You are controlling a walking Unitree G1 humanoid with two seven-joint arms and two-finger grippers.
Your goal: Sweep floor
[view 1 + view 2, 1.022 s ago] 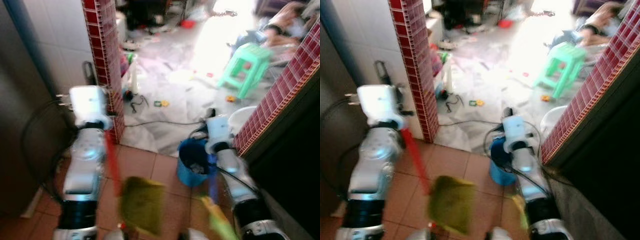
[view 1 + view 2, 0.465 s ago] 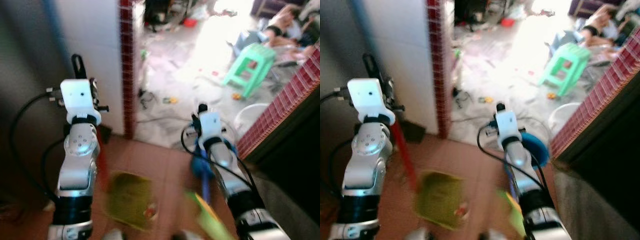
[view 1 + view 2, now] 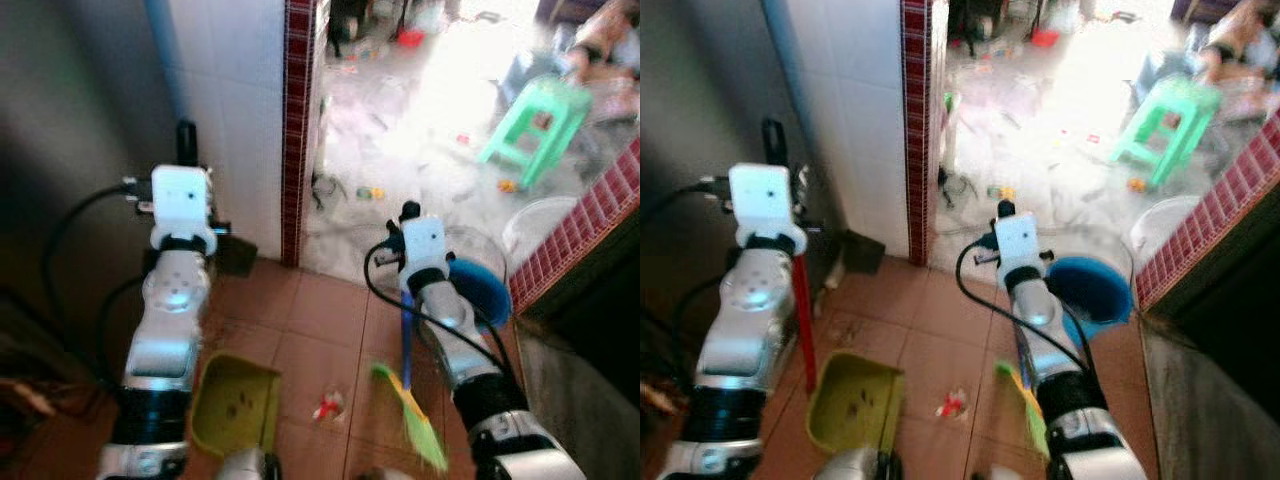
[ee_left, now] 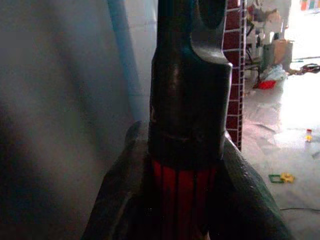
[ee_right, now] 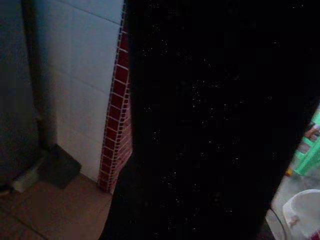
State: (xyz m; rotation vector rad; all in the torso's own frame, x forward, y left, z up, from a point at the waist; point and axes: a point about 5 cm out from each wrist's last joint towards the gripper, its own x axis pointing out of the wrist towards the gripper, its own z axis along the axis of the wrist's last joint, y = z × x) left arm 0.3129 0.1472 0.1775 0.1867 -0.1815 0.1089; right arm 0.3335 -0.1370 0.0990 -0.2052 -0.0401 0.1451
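My left gripper [image 4: 185,197] is shut on the red, black-capped handle [image 3: 800,310] of a green dustpan [image 3: 235,405], which rests on the terracotta floor by my left arm. The right gripper [image 3: 408,222] holds the blue handle [image 3: 406,340] of a broom. Its green bristles [image 3: 415,425] sit on the tiles to the right of the dustpan. A small red and white scrap of litter [image 3: 327,407] lies between dustpan and bristles. The right wrist view is black across the middle.
A white wall with a red tiled edge [image 3: 298,120] stands ahead on the left. A blue bucket [image 3: 480,290] and a white basin [image 3: 545,225] sit by the red tiled door frame on the right. Beyond are a littered bright floor, a green stool [image 3: 535,115] and a person [image 3: 600,25].
The whole view has swung, bringing the white wall and its red edge toward the middle. The picture is sharper, and the litter now shows between the dustpan and the broom.
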